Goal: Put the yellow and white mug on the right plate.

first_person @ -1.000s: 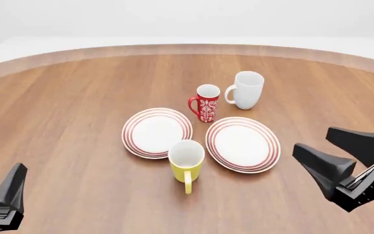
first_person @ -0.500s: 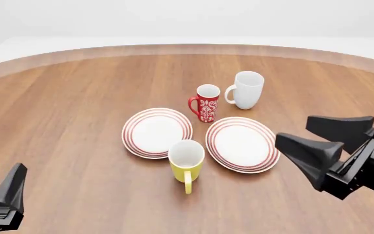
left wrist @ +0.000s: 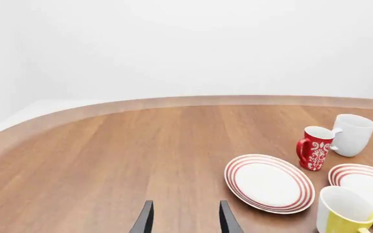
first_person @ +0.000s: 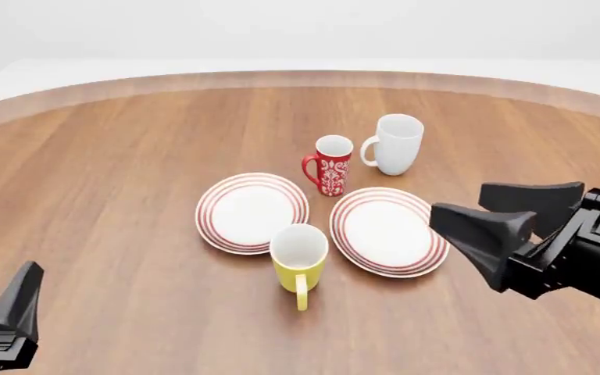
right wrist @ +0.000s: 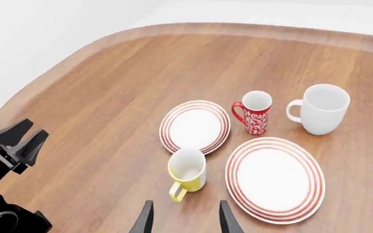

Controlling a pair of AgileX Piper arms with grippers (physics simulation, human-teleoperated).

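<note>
The yellow and white mug (first_person: 299,261) sits upright on the wooden table (first_person: 123,172), nearest to us of all the crockery, right in the gap between the two plates' near edges and overlapping both rims from our angle. Its handle points back toward us, which we reckon makes a grab by the rim or body the easier option from the right. Nothing's holding it yet. Our left gripper (first_person: 13,312) is parked low at the near left corner, fingers apart, well away from everything, so it's basically out of the job. Our right gripper (first_person: 503,215) hovers just beside the right plate (first_person: 389,231), jaws spread wide and empty, pointed toward the mug, so we'd call this the approach. A little farther, the left plate (first_person: 252,212) lies bare. Behind the plates stand the red white-patterned mug (first_person: 330,165) and the taller white mug (first_person: 395,144), near each other, both clear of the path.
</note>
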